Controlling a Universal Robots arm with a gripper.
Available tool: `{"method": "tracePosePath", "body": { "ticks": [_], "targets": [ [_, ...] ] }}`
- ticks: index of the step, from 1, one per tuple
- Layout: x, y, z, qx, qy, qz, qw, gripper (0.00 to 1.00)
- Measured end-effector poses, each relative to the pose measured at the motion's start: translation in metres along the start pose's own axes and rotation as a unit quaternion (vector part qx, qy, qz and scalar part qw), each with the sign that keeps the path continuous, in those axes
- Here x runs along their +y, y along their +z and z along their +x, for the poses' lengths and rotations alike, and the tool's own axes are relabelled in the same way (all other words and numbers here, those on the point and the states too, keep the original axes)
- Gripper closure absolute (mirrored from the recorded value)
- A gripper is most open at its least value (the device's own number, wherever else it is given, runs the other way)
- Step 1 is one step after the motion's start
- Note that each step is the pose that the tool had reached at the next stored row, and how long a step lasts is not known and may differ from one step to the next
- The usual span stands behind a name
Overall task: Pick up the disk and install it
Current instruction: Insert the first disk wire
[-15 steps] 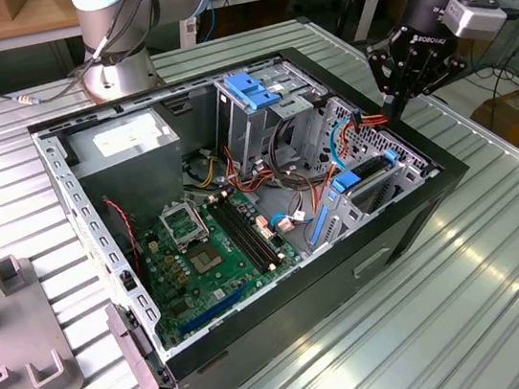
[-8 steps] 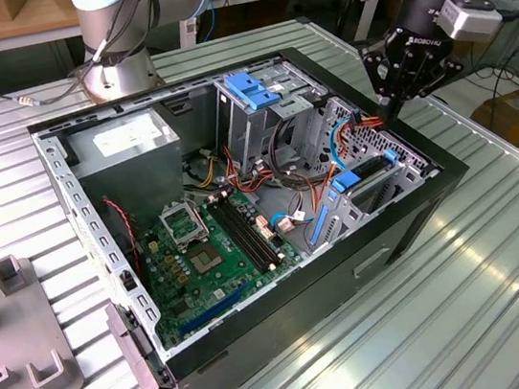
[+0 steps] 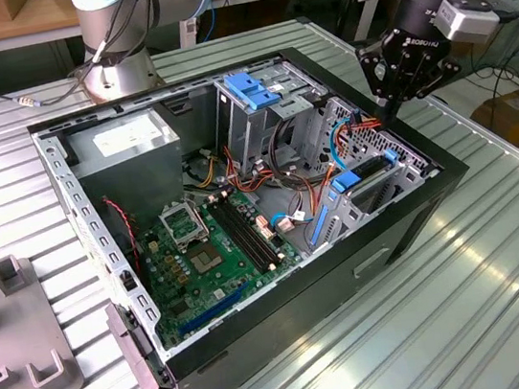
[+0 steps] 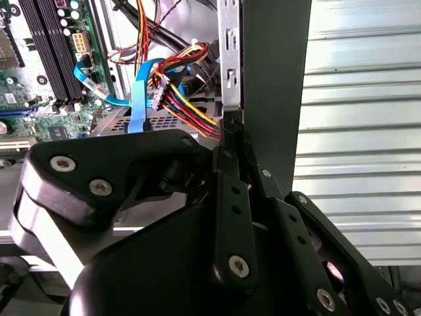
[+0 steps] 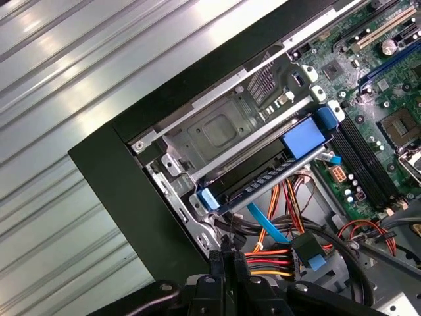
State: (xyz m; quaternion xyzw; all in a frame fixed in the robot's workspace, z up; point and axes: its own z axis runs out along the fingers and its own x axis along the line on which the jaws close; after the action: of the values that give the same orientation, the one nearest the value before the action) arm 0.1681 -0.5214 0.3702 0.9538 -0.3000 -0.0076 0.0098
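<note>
Blue-framed and seated in the bay (image 5: 217, 131) at the computer case's (image 3: 350, 288) corner: the disk (image 5: 253, 176). Reads as install already done. Grips the coloured cables: fingers (image 4: 230, 171) closed on them at the case's edge. Calls for a release and a lift clear of those cables. Gives the disk's tabs (image 5: 304, 137) in the first wrist view, the fingertips at that edge in the second wrist view.

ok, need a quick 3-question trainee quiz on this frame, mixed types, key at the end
1. True or false: the gripper is holding the disk.
2. The disk's carrier frame is: A) red B) blue C) yellow.
3. Fill in: the gripper's tip is closed on a bundle of coloured ____ by the case wall.

Key: 1 false, it sits in the bay; 2 B; 3 cables.
</note>
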Motion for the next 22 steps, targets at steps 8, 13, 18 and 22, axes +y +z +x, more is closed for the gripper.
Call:
{"method": "tracePosePath", "body": {
  "ticks": [8,13,18,22],
  "targets": [
    [0.0,0.0003,0.0001,-0.0019,0.082,0.0007,0.9966,0.83],
    [0.0,0.0006,0.0001,-0.0031,0.132,0.0011,0.99126,0.83],
    [-0.0001,0.0006,0.0001,-0.0043,0.183,0.0016,0.98311,0.83],
    [-0.0001,0.0006,0.0001,-0.0049,0.208,0.0018,0.97807,0.83]
  ]
}}
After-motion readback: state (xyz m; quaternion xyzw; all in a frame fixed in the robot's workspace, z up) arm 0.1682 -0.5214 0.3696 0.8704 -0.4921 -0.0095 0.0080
